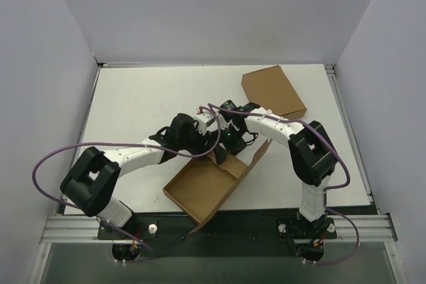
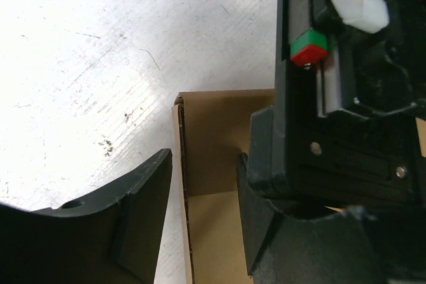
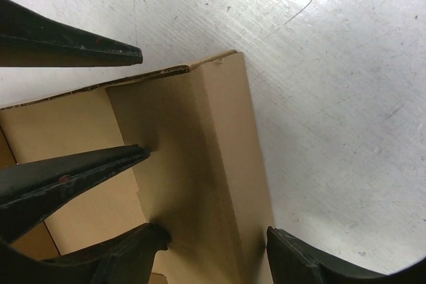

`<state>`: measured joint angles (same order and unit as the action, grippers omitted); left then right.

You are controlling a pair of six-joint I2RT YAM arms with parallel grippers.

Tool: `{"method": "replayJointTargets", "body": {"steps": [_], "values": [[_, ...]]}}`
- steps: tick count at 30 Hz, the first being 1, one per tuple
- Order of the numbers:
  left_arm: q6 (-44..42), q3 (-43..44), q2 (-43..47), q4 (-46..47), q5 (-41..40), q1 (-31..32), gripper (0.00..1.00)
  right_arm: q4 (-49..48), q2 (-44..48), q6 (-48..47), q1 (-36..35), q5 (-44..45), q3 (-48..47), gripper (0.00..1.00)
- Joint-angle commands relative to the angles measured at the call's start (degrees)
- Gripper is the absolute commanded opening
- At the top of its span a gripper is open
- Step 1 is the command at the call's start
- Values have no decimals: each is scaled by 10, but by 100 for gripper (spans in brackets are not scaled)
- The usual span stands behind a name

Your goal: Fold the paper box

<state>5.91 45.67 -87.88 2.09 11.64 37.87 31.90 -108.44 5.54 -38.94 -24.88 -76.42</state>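
Observation:
The paper box (image 1: 206,187), brown kraft card, lies half-formed near the table's front, with one long flap (image 1: 256,157) sticking up on the right. Both grippers meet at its far corner. My left gripper (image 1: 213,151) is open and straddles a thin upright wall edge (image 2: 181,184) without pinching it, its fingers (image 2: 143,211) spread to either side. My right gripper (image 3: 216,234) is open around the folded-over side wall (image 3: 219,164), a fingertip close against each face. The left gripper's fingers (image 3: 73,171) show at the left of the right wrist view.
A tidy closed brown carton (image 1: 273,91) lies at the back right. The right gripper's body (image 2: 346,131) crowds the left wrist view. Grey walls enclose the white table (image 1: 133,104), and a metal rail (image 1: 219,227) runs along its near edge.

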Motion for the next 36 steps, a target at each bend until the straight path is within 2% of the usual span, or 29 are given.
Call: {"method": "replayJointTargets", "body": {"steps": [1, 9, 13, 15, 22, 26, 27, 29, 36], "values": [[4, -13, -5, 5, -53, 5, 53, 5, 12, -13, 1, 2, -11, 66], [17, -20, -27, 11, -51, 18, 48, -3, 25, -3, -3, 13, -29, 68], [24, -19, -38, 12, -43, 18, 48, -3, 40, -2, -11, 43, -37, 76], [26, -18, -41, 11, -40, 18, 47, -3, 46, -4, -15, 57, -35, 76], [57, -16, -35, 23, -3, -2, 48, -15, 44, -6, -27, 41, -2, 83], [66, -8, -37, 22, 19, -12, 48, -15, 48, 5, -27, 41, 2, 83], [66, -7, -35, 22, 21, -13, 49, -15, 50, 6, -27, 42, 5, 83], [65, -3, -24, 27, 37, -18, 58, -15, 55, 12, -27, 45, 8, 83], [38, 67, 3, -20, 58, -53, 69, -17, 59, 37, -23, 38, 23, 81]]}}
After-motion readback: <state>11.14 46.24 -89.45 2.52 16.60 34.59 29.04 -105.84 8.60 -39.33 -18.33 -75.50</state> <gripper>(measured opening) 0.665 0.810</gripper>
